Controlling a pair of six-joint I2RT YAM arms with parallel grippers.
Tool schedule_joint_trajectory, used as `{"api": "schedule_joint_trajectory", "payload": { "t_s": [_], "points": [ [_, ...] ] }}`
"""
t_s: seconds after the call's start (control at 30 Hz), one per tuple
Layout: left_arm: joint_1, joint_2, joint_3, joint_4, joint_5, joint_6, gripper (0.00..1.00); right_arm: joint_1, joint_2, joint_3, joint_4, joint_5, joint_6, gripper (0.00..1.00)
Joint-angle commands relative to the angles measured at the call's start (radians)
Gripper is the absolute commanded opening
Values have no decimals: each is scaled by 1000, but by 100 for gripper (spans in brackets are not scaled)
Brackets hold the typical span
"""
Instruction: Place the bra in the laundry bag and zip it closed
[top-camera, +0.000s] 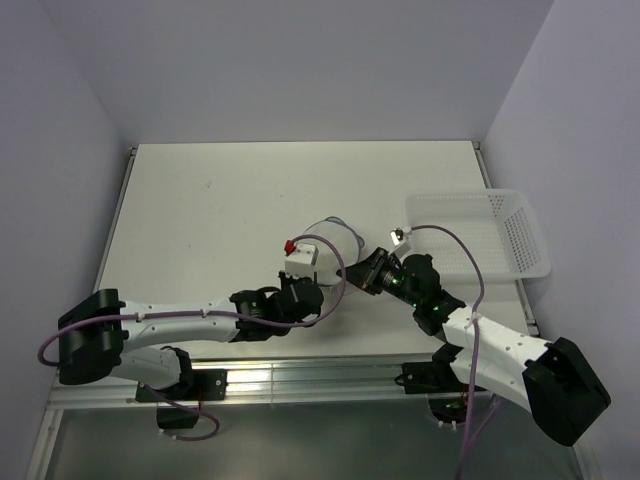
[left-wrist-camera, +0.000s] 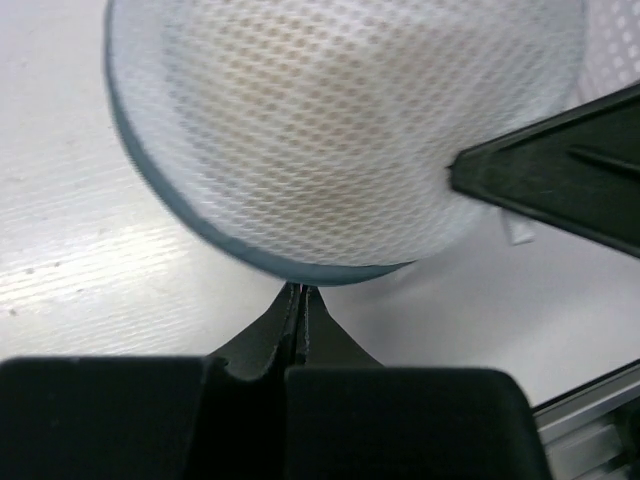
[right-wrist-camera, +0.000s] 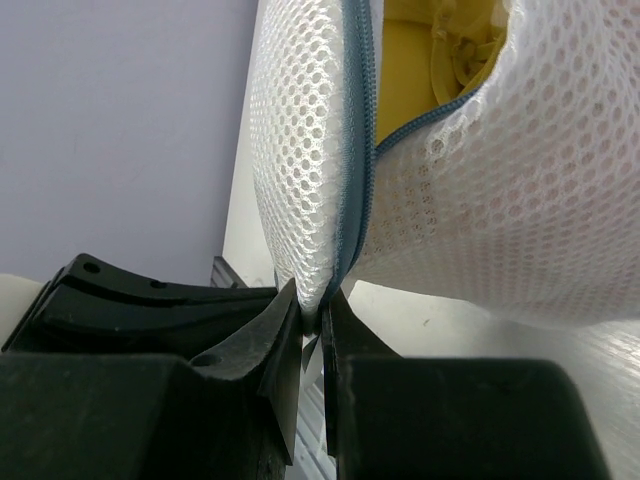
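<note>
Partly unzipped laundry bag (top-camera: 338, 238), right pincer (right-wrist-camera: 312, 308) nipping zip edge, bra (right-wrist-camera: 420, 60) inside

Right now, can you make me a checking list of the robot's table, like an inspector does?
Surface: white table, a few faint specks.
Job's things: laundry bag of white mesh, mid-table; zip partly open; yellow bra shows inside.
Clutter: white lattice basket at the table's right edge.
Grippers: left gripper shut, tips at the bag's rim; right gripper shut on the bag's zip seam.
Cables: purple cables along both arms, one looping by the basket.
Surroundings: lilac walls; metal rail at the near edge.
</note>
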Motion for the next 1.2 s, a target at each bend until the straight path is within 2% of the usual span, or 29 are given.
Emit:
{"api": "schedule_joint_trajectory", "payload": {
  "t_s": [0.0,0.43,0.53,0.63,0.73,0.8,0.9,0.93,0.97,1.03,1.17],
  "points": [
    [15,-64,-30,-39,-49,-40,0,-40,-17,-8,28,-72,-45,0],
    [163,-248,-131,-63,-64,-40,0,-146,12,87,-130,-236,-223,0],
    [186,-271,-143,-25,-6,-27,0,-159,18,97,-138,-245,-225,0],
    [175,-279,-149,89,194,47,0,-159,27,104,-114,-247,-200,0],
    [106,-236,-137,179,349,90,0,-159,40,106,-85,-230,-171,0],
    [52,-192,-84,170,370,102,0,-160,44,101,-63,-219,-143,0],
    [26,-106,-30,191,373,111,23,-159,37,91,-38,-210,-116,0],
    [26,-67,-19,226,377,119,35,-159,32,86,-29,-207,-111,0],
    [28,-49,4,237,377,122,40,-159,20,84,-31,-206,-108,0],
    [28,20,30,253,356,127,46,-159,8,81,-35,-198,-99,0],
    [32,120,87,289,289,116,44,-159,-28,83,-43,-187,-88,0]
  ]
}}
